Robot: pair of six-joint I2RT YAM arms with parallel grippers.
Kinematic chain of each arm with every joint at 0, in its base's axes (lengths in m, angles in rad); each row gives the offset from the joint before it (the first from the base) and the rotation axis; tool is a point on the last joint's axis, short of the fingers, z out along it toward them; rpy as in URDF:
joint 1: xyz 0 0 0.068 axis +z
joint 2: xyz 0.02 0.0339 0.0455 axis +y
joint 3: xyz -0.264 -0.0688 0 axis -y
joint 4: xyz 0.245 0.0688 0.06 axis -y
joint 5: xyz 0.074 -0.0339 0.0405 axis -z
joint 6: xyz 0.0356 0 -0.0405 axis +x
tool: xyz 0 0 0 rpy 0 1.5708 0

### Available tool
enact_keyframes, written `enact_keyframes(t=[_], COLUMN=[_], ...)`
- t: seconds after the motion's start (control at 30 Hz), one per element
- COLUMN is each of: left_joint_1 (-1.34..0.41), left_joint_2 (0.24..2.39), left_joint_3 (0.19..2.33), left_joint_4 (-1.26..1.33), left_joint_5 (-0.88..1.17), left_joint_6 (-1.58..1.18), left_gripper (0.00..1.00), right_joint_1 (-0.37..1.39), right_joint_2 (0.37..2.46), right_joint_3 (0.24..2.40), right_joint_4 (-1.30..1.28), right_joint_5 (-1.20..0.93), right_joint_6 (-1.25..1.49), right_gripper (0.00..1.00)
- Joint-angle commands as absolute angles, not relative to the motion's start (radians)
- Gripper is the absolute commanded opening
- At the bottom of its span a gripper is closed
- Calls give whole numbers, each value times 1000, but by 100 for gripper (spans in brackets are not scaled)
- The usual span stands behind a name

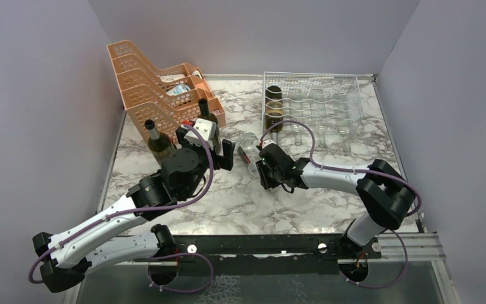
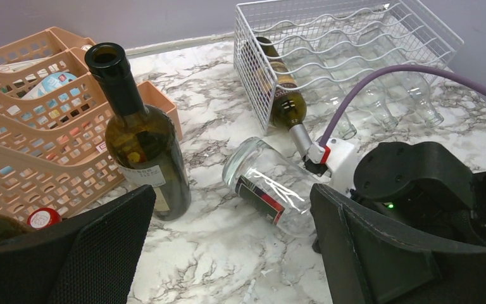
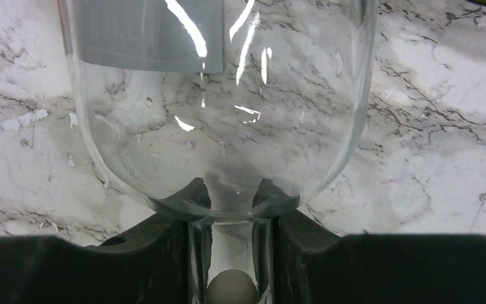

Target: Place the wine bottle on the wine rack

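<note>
Pinching the bottle [image 2: 269, 187] by its neck with right gripper [image 3: 231, 197], left gripper [image 1: 225, 154] spread wide: lift gently, slide bottom-first into rack [image 1: 316, 101].

You are looking down from high at the near edge, taking in the whole marble tabletop [image 1: 228, 202]. Your left wrist camera is looking low across it toward the wine rack [image 2: 256, 63] and the lying clear wine bottle [image 2: 266, 187]. Your right wrist camera is sitting right against that bottle's shoulder, sharing it with both others.
</note>
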State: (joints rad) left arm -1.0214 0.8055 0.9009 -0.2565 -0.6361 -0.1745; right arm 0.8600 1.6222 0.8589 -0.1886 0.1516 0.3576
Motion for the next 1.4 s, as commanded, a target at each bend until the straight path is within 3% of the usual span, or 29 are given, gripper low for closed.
enact_keyframes(t=[0.0, 0.8, 1.07, 1.37], left_joint_1=[-1024, -1023, -1024, -1023], left_joint_2=[795, 795, 790, 777], left_joint_3=[896, 905, 905, 898], left_joint_4=[-248, -246, -245, -249], left_joint_5=[-621, -616, -614, -612], left_joint_6=[-166, -163, -164, -172], left_gripper=[99, 99, 99, 99], right_joint_1=[862, 861, 843, 685], right_joint_2=[1510, 1196, 1194, 1299], right_joint_3=[838, 775, 972, 1205], right_joint_4=[-102, 69, -19, -140], right_joint_5=[178, 228, 360, 341], right_joint_6=[328, 266, 209, 259], right_gripper=[1, 1, 1, 1])
